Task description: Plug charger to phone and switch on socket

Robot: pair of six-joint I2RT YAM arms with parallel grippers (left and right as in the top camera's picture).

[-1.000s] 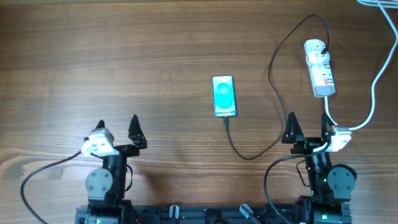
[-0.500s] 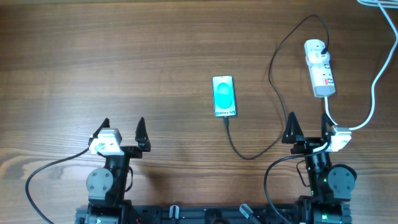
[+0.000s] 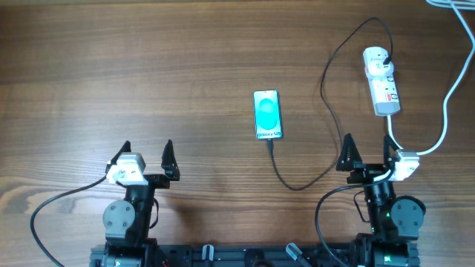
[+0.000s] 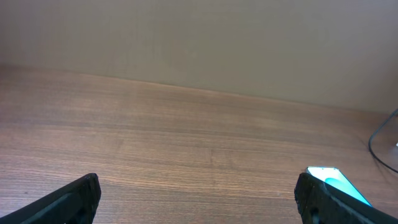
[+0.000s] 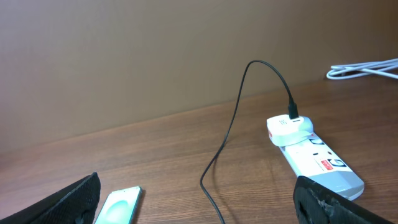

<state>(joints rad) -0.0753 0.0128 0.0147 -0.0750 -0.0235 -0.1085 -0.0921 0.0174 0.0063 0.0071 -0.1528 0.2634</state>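
Currently — left pincer (image 3: 146, 150) gaping, empty; right pincer (image 3: 367, 147) likewise | flat turquoise phone (image 3: 267, 115) on woodgrain table (image 3: 111, 59)

One phone (image 3: 267, 114), one charger (image 3: 324, 81) and one socket (image 3: 381, 83) are counted on the one table (image 3: 111, 59), so nothing's doubled there. Two grippers are tallied as well, the left gripper (image 3: 145, 147) and the right gripper (image 3: 368, 144), plus one white lead (image 3: 446, 107).
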